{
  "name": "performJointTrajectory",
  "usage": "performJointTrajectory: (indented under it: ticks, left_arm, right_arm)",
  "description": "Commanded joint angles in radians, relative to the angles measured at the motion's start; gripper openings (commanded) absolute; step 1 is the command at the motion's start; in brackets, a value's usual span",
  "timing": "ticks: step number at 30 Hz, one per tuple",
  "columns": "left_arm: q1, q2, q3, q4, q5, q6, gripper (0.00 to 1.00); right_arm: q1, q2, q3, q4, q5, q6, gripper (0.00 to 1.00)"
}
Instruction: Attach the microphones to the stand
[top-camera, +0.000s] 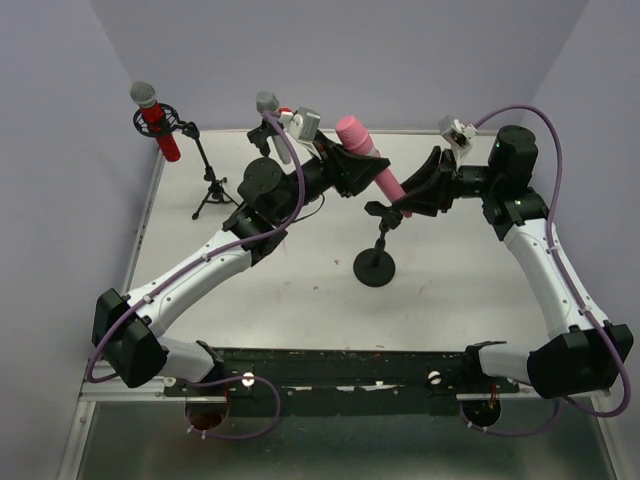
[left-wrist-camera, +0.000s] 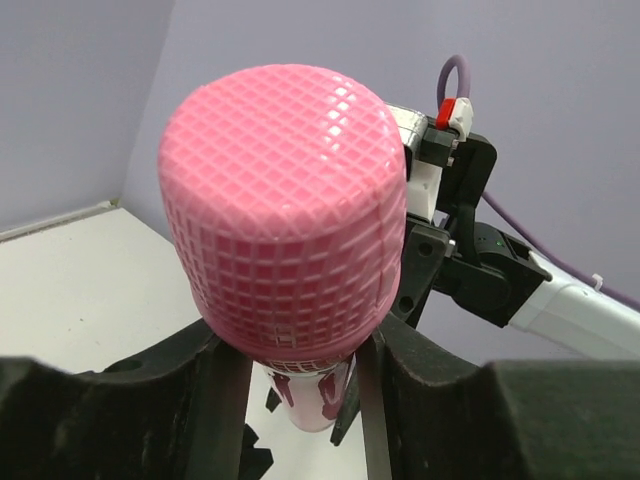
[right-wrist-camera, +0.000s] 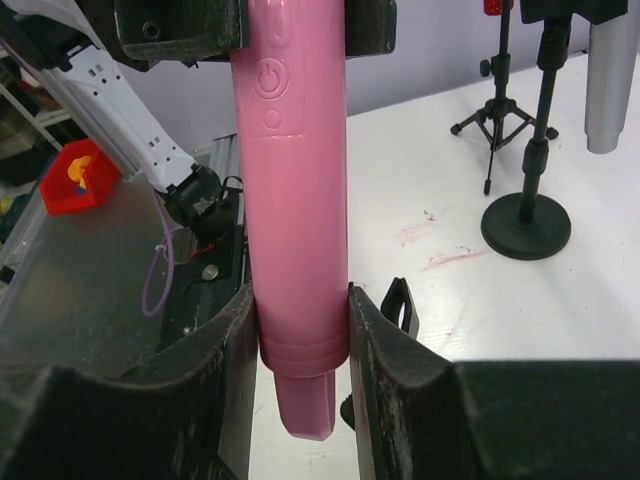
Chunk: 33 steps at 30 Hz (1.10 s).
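The all-pink microphone (top-camera: 363, 150) hangs tilted over the table, held by both grippers. My left gripper (top-camera: 350, 165) is shut on its neck just under the mesh head (left-wrist-camera: 285, 210). My right gripper (top-camera: 415, 195) is shut on its lower end (right-wrist-camera: 295, 200), with the tail poking out below the pads. The black clip (right-wrist-camera: 400, 305) of the round-base stand (top-camera: 376, 268) sits just beside and below that tail. The red microphone (top-camera: 155, 120) sits in a tripod stand (top-camera: 210, 190) at the far left. The silver-grey microphone (top-camera: 268, 105) sits in another round-base stand (top-camera: 262, 180).
The two occupied stands also show in the right wrist view, the tripod (right-wrist-camera: 497, 110) and the round base (right-wrist-camera: 527, 225). Walls close the table at the back and sides. A red bin (right-wrist-camera: 75, 175) lies beyond the near edge.
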Motion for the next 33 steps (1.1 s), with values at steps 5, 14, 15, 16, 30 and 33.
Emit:
performJointTrajectory:
  ticks: [5, 14, 15, 16, 30, 33]
  left_arm:
    - [0.052, -0.118, -0.001, -0.015, 0.245, 0.113, 0.00]
    - [0.096, -0.442, -0.059, -0.593, 0.406, 0.591, 0.00]
    - [0.096, -0.463, -0.074, -0.662, 0.405, 0.658, 0.00]
    - [0.097, -0.488, -0.088, -0.710, 0.400, 0.706, 0.00]
    - [0.112, -0.622, -0.432, -0.627, 0.401, 0.894, 0.00]
    - [0.137, -0.609, -0.463, -0.577, 0.447, 0.849, 0.00]
  right_arm:
    - [0.004, -0.003, 0.059, -0.242, -0.035, -0.264, 0.85]
    - [0.004, -0.006, 0.092, -0.672, 0.225, -0.913, 1.00]
    - [0.004, -0.006, 0.066, -0.679, 0.236, -0.981, 1.00]
    - [0.004, -0.006, 0.036, -0.677, 0.245, -1.021, 1.00]
    - [0.004, 0.072, -0.057, -0.524, 0.095, -0.954, 1.00]
    - [0.004, 0.085, -0.059, -0.504, 0.069, -0.919, 0.99]
